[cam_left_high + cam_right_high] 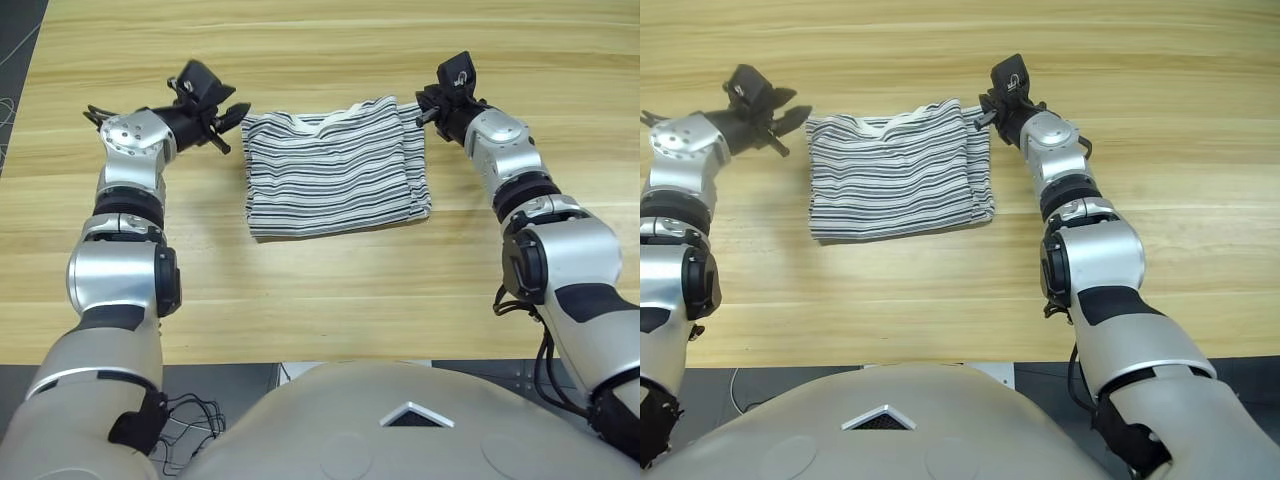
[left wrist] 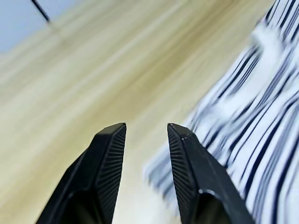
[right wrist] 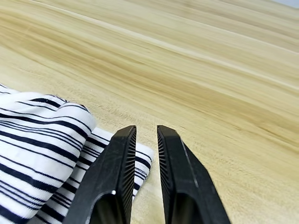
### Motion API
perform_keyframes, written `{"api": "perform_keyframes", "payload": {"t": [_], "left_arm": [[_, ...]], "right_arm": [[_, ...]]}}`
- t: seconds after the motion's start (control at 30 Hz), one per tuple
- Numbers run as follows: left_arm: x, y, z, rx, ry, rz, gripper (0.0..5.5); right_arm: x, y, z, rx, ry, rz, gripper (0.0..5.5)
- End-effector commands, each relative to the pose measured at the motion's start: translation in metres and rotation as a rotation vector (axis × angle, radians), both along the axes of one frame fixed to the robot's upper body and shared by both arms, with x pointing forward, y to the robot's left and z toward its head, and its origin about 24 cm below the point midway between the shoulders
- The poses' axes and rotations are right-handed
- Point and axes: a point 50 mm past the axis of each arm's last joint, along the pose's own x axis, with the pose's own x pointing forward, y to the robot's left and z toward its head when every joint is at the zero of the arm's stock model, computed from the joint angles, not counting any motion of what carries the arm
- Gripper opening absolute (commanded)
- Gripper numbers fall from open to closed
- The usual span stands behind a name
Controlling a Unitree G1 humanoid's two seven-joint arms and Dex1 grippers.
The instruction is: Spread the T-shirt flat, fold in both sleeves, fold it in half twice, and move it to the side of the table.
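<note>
- Left eye view is showing the bench (image 1: 320,290) carrying the striped T-shirt (image 1: 335,170), which is lying near the middle as a squarish folded bundle with its collar (image 1: 322,121) at the far edge.
- A little farther off, the left pincer (image 1: 236,125) is hanging just beside the shirt's far left corner, released and holding nothing.
- The right pincer (image 1: 422,108) is sitting at the far right corner, its fingers only narrowly parted and gripping nothing.
- The step in hand is probably letting go of both far corners after a half fold. Doing it well is meaning freeing every layer at each corner, drawing both hands clear, and leaving the folded cloth undisturbed.
- The left wrist view is adding what the eye views are not: bare wood between the ribbed fingers, with the cloth off to one side.
- The right wrist view is revealing stacked layers at that corner, close beside one finger.
</note>
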Motion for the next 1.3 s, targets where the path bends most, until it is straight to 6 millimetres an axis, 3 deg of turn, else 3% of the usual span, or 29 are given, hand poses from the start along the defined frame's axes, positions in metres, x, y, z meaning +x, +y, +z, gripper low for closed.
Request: {"api": "perform_keyframes", "payload": {"t": [0.03, 0.13, 0.27, 0.37, 0.5, 0.63, 0.83, 0.9, 1.0, 1.17, 1.3], "left_arm": [[-0.017, -0.02, 0.03, -0.003, -0.197, -0.184, 1.65], [-0.055, -0.036, 0.024, 0.101, -0.183, -0.347, 1.65], [-0.094, -0.039, -0.003, 0.265, -0.026, -0.462, 1.65], [-0.104, -0.033, -0.016, 0.394, 0.031, -0.477, 1.65], [-0.103, -0.03, -0.027, 0.49, 0.039, -0.471, 1.65], [-0.13, -0.051, -0.047, 0.546, 0.064, -0.619, 1.65], [-0.17, -0.088, -0.047, 0.644, 0.023, -0.864, 1.65], [-0.171, -0.1, -0.041, 0.69, -0.024, -0.914, 1.65], [-0.159, -0.136, -0.025, 0.682, -0.152, -0.948, 1.65], [-0.133, -0.198, -0.01, 0.572, -0.274, -0.953, 1.65], [-0.117, -0.21, -0.014, 0.539, -0.27, -0.904, 1.65]], "right_arm": [[0.004, -0.005, 0.037, -0.058, -0.345, 0.095, 0.83], [-0.01, 0.004, 0.044, -0.098, -0.493, 0.292, 0.83], [-0.024, 0.002, 0.024, -0.193, -0.42, 0.468, 0.83], [-0.035, 0.006, 0.01, -0.221, -0.352, 0.576, 0.83], [-0.052, 0.014, -0.009, -0.231, -0.28, 0.703, 0.83], [-0.064, 0.011, -0.025, -0.299, -0.188, 0.792, 0.83], [-0.063, 0.003, -0.037, -0.502, -0.044, 0.883, 0.83], [-0.054, 0.006, -0.029, -0.592, -0.064, 0.899, 0.83], [-0.041, 0.026, -0.017, -0.749, -0.148, 0.977, 0.83], [-0.046, 0.07, -0.017, -0.812, -0.312, 1.107, 0.83], [-0.055, 0.082, -0.02, -0.792, -0.413, 1.165, 0.83]]}}
